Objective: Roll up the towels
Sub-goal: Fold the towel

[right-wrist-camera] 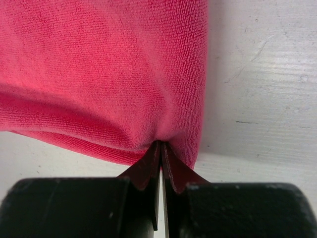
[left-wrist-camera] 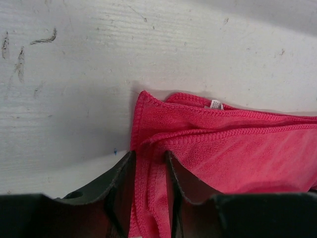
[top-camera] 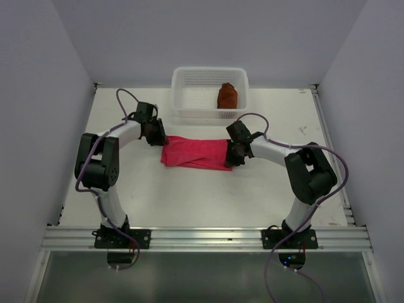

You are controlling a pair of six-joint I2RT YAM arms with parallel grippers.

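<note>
Left gripper (top-camera: 156,136): fingers a narrow gap apart, with the hemmed end of the pink microfibre towel (top-camera: 194,154) bunched between them. Still closing on that end, not yet clamped. Right gripper (top-camera: 232,154): fingers pressed nearly together, a pinch of the same towel's other end caught at the tips. The towel lies flat as a folded strip mid white counter (top-camera: 189,202), long axis running toward the left and right edges, spanning between the two grippers. Just beyond it, against the far edge, is a white perforated plastic basket (top-camera: 182,95). One rust-orange rolled towel (top-camera: 227,96) stands in its right half.

Progress, judged: one towel looks rolled and binned. The pink one is only folded into a strip, no roll started. Left to do: roll it from one end, probably put it in the basket. No other towels in view.

Views: the top view gives the layout, the basket and both arms, but not how the jaws stand. The left wrist view shows the left gripper (left-wrist-camera: 148,191) around stacked hems, several layers. It also shows a small white care label (left-wrist-camera: 215,104) at the towel's (left-wrist-camera: 237,148) far hem, not visible from above. The right wrist view shows the right gripper (right-wrist-camera: 160,161) tips meeting on the puckered towel (right-wrist-camera: 99,74), with bare counter beside it. The basket is out of both wrist views.
</note>
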